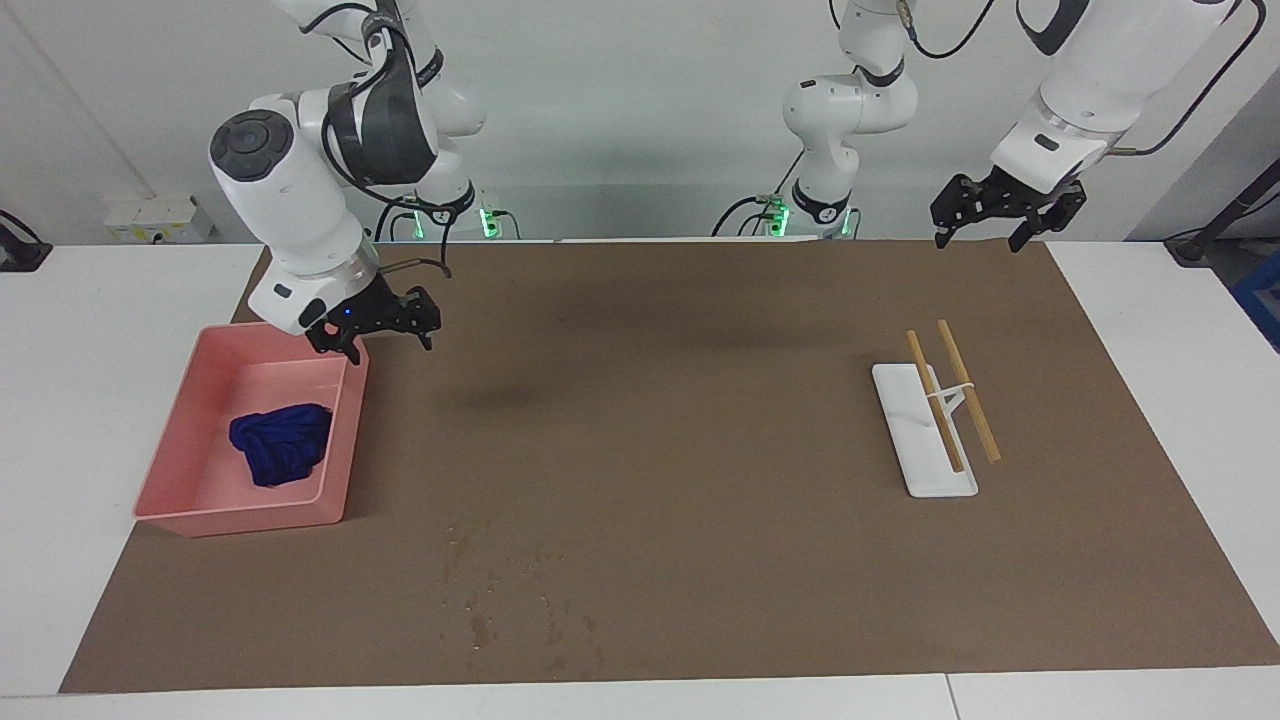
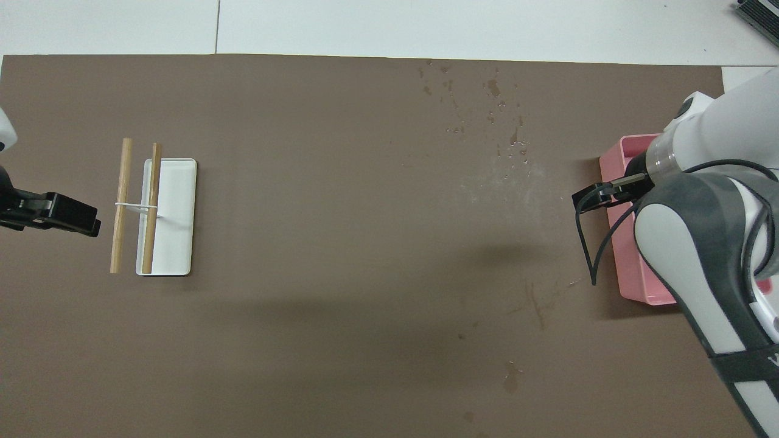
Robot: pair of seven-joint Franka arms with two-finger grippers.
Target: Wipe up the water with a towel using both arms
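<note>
Right end effector point(image 1: 386, 338) open, empty, over the pink tray point(image 1: 180, 440) rim, blue towel point(image 1: 281, 441) below it; left end effector point(image 1: 980, 237) open, waiting

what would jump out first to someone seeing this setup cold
The blue towel bunched in the pink tray at the right arm's end, with the right gripper hanging open over the tray's edge nearest the middle of the table. Next, the water specks on the brown mat, farther from the robots than the tray.
</note>
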